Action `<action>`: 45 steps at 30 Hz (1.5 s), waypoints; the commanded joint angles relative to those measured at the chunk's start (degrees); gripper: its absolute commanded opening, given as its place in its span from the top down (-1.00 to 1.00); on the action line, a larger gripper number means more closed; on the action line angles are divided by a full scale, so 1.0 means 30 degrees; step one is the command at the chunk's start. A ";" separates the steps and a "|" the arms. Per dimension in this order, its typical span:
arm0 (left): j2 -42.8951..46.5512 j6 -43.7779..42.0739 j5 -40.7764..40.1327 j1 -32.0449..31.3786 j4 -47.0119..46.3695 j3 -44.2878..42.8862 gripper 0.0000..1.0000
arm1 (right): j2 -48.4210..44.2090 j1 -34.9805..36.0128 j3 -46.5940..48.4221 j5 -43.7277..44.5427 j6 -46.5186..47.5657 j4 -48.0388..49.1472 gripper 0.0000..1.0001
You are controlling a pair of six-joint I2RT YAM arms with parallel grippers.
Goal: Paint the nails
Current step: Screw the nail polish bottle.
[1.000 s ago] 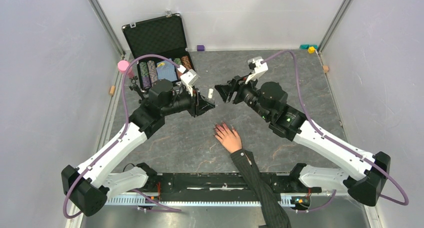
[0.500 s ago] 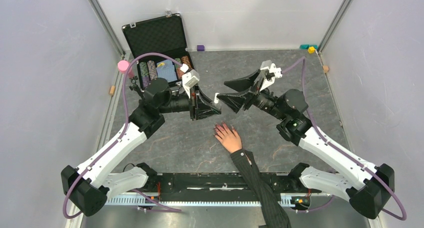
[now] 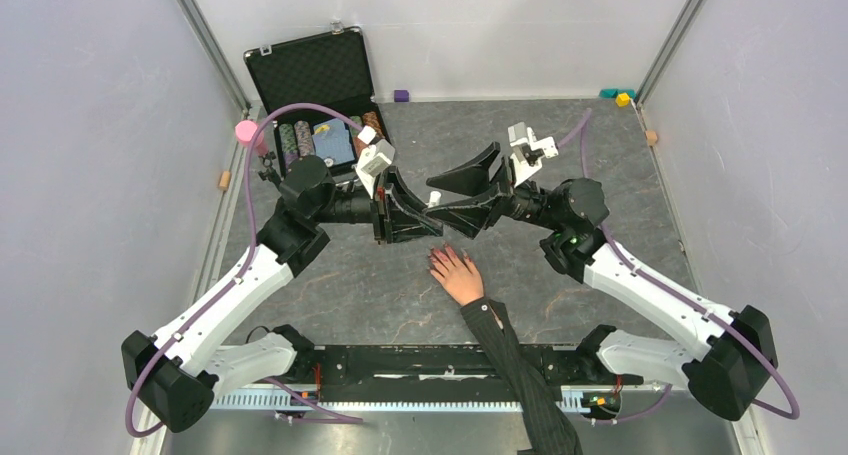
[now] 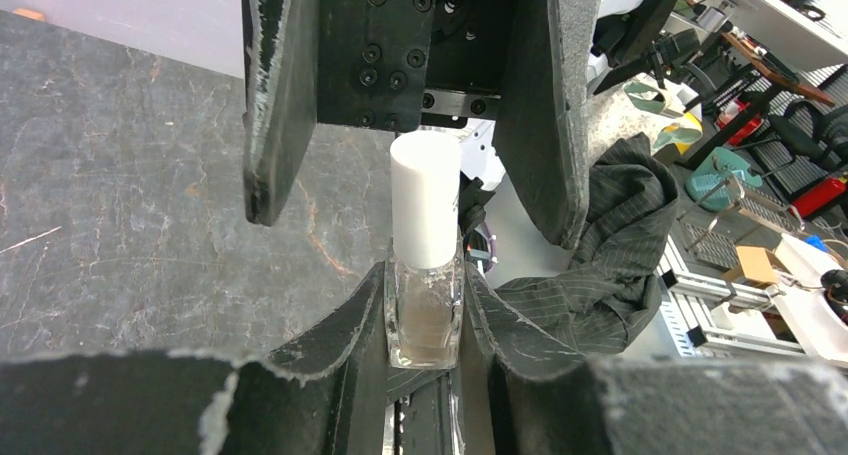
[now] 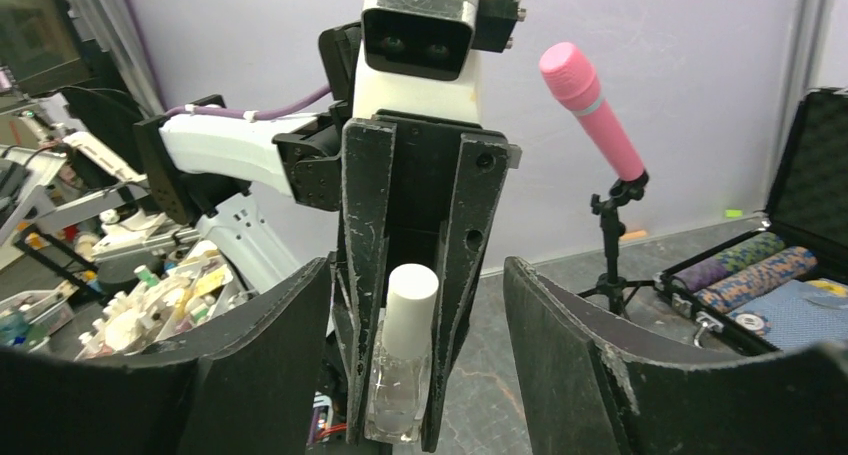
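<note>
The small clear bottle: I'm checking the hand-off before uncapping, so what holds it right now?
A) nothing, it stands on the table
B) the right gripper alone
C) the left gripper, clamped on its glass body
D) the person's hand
C: the left gripper pinches the bottle by its glass body, while the right gripper stands open on either side of the white cap, not touching it.

I worked in a robotics lab, inside a test cell. Plain lavender walls on aluminium posts boxed in my dark stone-patterned bench. A metal mounting rail ran along its near edge, and worktables heaped with gear stood beyond.
</note>
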State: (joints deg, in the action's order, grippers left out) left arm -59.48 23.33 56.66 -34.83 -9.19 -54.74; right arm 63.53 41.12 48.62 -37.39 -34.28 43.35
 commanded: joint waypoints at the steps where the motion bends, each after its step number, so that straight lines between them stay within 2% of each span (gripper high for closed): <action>1: 0.0291 0.0719 0.0593 0.0047 -0.0923 -0.0306 0.96 | 0.0150 -0.0056 0.0833 -0.1225 -0.0741 0.1539 -0.33; 8: 0.0287 0.0664 0.0450 0.0051 -0.0840 -0.0298 0.96 | 0.0553 -0.0067 0.1059 -0.1362 -0.1139 0.1529 -0.02; 10: 0.0301 0.0580 0.0376 0.0065 -0.0733 -0.0298 0.96 | 0.0654 -0.0059 0.1157 -0.1395 -0.1147 0.1305 0.13; 15: 0.0488 0.0161 -0.0184 0.0061 -0.0283 -0.0327 0.96 | 0.0748 -0.0056 0.1283 -0.1367 -0.0832 0.0521 0.67; 20: 0.0967 -0.0661 -0.1479 0.0066 0.0514 -0.0327 0.96 | 0.0638 -0.0056 0.1400 -0.0956 0.0152 -0.1260 0.98; 33: 0.1751 -0.2990 -0.5491 0.0067 0.2799 -0.0350 0.96 | 0.0820 0.0017 0.1363 0.1874 0.1422 -0.5816 1.00; 38: 0.1866 -0.3911 -0.7657 0.0063 0.3990 -0.0415 0.96 | 0.1475 0.0377 0.1932 0.3971 0.1437 -0.7961 1.00; 45: 0.1893 -0.4626 -1.0753 0.0066 0.4849 -0.0395 0.96 | 0.2491 0.2196 0.2944 0.8196 0.0874 -1.0466 1.00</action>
State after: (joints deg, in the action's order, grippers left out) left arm -56.58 13.34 31.97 -35.11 8.64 -54.65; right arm 69.28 45.12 55.77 -20.71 -31.38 20.53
